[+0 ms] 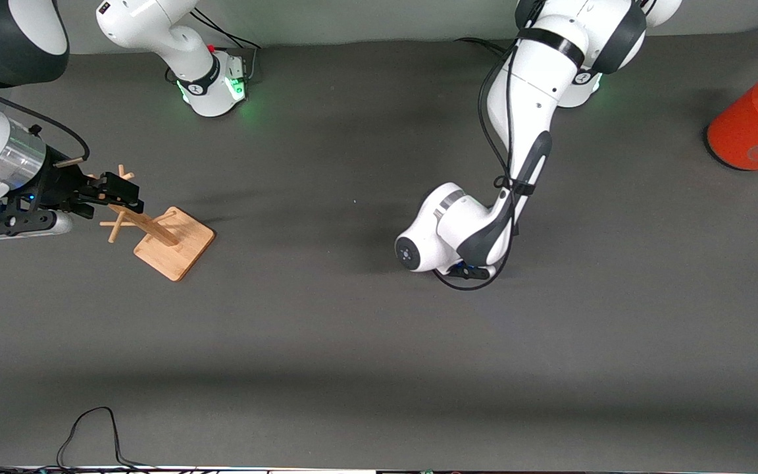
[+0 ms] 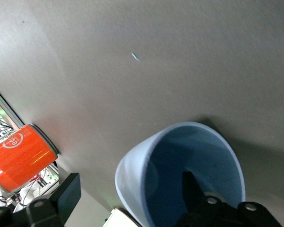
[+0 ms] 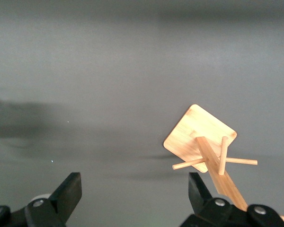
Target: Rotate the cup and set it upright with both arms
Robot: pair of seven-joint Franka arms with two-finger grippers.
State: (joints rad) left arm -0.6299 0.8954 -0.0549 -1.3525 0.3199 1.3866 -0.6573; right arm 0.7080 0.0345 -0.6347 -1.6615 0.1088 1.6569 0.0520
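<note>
The pale blue cup [image 2: 199, 146] shows only in the left wrist view, with its open mouth turned toward that camera. My left gripper [image 2: 132, 194] is open and straddles the cup's wall: one finger [image 2: 193, 187] is inside the cup, the other stands apart outside it. In the front view the left arm's wrist [image 1: 448, 234] is low over the middle of the table and hides the cup and the fingers. My right gripper [image 1: 119, 191] is open and empty over the wooden rack at the right arm's end, as the right wrist view [image 3: 132, 194] also shows.
A wooden peg rack on a square base [image 1: 172, 243] [image 3: 201, 132] stands at the right arm's end. A large orange-red can with a grey top [image 1: 754, 125] [image 2: 21, 158] lies at the left arm's end. A black cable [image 1: 89, 428] loops at the table's near edge.
</note>
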